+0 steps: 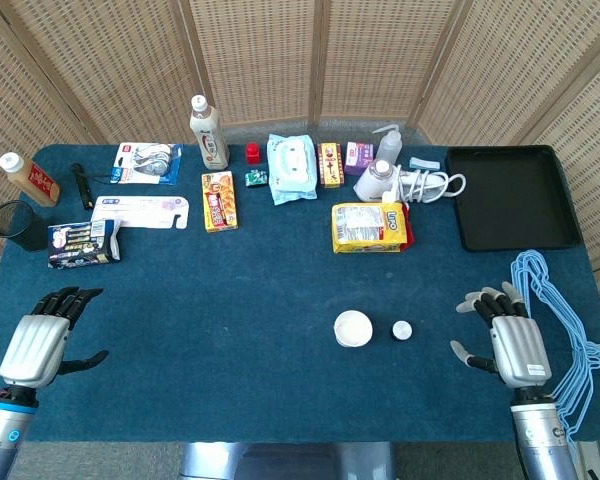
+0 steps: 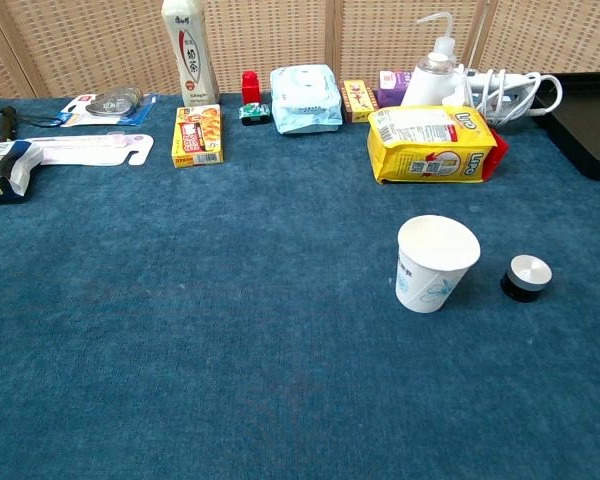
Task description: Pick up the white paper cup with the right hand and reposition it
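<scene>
The white paper cup stands upright on the blue table, right of centre and toward the near edge, with a small black cap with a silver top just beside it on its right, not touching. The right hand hovers near the table's right near corner, well apart from the cup, its fingers spread wide and holding nothing; it shows only in the head view. The left hand sits at the left near corner, likewise spread and empty. Behind the cup, farther back, lies a yellow snack bag, and beyond it a white squeeze bottle and a coiled white cable. A black tray occupies the far right, and blue hangers lie at the right edge beside the right hand. A tall white bottle stands at the far left-centre.
</scene>
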`<action>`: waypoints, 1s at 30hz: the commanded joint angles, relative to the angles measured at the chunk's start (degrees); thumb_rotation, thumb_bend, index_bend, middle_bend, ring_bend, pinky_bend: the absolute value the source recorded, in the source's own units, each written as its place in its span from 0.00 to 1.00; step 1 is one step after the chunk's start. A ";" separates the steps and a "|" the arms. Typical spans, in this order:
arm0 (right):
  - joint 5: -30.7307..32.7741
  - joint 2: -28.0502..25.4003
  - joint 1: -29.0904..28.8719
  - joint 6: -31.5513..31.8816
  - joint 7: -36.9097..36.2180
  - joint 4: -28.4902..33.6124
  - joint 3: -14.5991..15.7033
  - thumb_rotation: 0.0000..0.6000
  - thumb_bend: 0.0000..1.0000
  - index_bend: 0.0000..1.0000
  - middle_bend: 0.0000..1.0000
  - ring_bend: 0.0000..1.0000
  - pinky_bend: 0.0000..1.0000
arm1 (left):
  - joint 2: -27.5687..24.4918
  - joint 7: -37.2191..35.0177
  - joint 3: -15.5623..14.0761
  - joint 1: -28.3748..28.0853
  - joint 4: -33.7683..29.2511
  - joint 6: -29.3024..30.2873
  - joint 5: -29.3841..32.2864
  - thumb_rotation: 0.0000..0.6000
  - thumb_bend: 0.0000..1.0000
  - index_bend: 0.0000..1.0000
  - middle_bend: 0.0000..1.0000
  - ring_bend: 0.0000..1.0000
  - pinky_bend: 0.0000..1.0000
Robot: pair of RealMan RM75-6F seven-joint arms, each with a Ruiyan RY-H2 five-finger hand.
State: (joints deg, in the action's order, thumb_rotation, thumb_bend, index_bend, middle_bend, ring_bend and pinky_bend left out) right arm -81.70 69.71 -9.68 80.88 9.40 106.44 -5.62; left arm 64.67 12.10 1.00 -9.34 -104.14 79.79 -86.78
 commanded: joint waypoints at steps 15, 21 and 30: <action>2.71 1.49 -11.56 -16.69 -5.51 7.22 -2.55 0.91 0.26 0.28 0.22 0.15 0.05 | -0.58 1.70 0.77 -2.01 -0.81 -2.33 0.97 0.73 0.14 0.16 0.25 0.17 0.18; 8.27 4.89 -14.51 -18.67 4.10 8.12 -2.57 0.91 0.24 0.26 0.20 0.14 0.05 | -1.01 2.11 1.37 -3.22 -1.42 -3.20 0.86 0.73 0.14 0.16 0.25 0.17 0.18; 15.31 10.49 -17.12 -17.63 14.08 6.85 -2.42 0.90 0.23 0.24 0.20 0.14 0.05 | -0.68 2.52 1.30 -3.93 -1.37 -3.81 0.91 0.72 0.14 0.16 0.25 0.17 0.18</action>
State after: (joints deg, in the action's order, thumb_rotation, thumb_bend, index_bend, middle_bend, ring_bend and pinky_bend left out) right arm -67.39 79.08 -26.08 62.88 22.21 113.72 -8.02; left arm 63.98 14.63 2.30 -13.26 -105.50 75.98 -85.89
